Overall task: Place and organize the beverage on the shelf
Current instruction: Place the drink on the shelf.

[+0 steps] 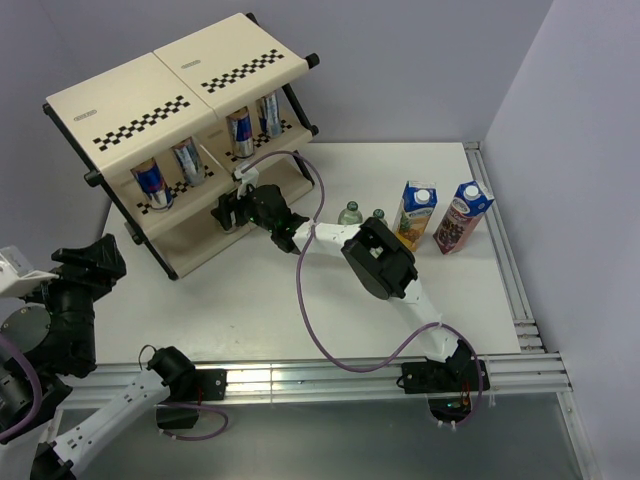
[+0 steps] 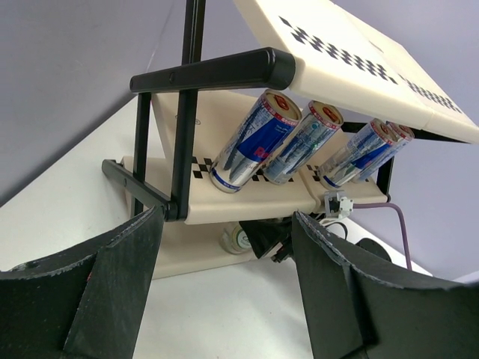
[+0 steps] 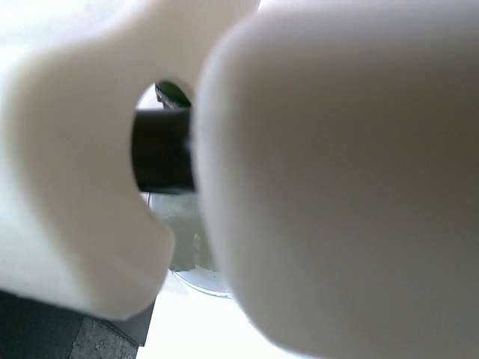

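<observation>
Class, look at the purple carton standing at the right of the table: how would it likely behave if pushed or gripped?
The purple carton is tall on a small base, so a push near its top would probably tip it. Its flat sides suggest sliding, not rolling. Its board walls may dent under a hard squeeze.

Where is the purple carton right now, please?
In the top view, the purple carton stands at the right of the table, just right of the yellow carton.
</observation>
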Controlling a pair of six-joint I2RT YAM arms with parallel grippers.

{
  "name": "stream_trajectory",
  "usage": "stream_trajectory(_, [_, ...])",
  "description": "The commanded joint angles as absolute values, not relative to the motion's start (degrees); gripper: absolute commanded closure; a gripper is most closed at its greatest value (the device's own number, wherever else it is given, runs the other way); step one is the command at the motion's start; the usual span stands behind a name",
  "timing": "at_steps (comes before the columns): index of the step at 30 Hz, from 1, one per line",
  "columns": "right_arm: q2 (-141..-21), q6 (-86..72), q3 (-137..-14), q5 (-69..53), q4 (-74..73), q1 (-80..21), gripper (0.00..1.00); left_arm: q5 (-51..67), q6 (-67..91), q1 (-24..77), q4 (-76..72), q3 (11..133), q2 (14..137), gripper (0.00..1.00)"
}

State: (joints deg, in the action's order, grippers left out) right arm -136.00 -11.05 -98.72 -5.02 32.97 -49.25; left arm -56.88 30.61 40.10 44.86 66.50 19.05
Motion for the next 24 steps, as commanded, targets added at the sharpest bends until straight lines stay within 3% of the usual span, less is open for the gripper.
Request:
stream_trajectory(1, [-135.35,-13.27,-103.27,-5.18,38.93,-47.90,0.30,-57.74,29.09,40.17,44.12,67.15,18.19,0.25])
stream_trajectory(24, [-134.47,-11.87,-101.95,-8.44,39.72,-47.90,0.20,-58.71,28.39,40.17,44.65,67.76,17.40,0.25])
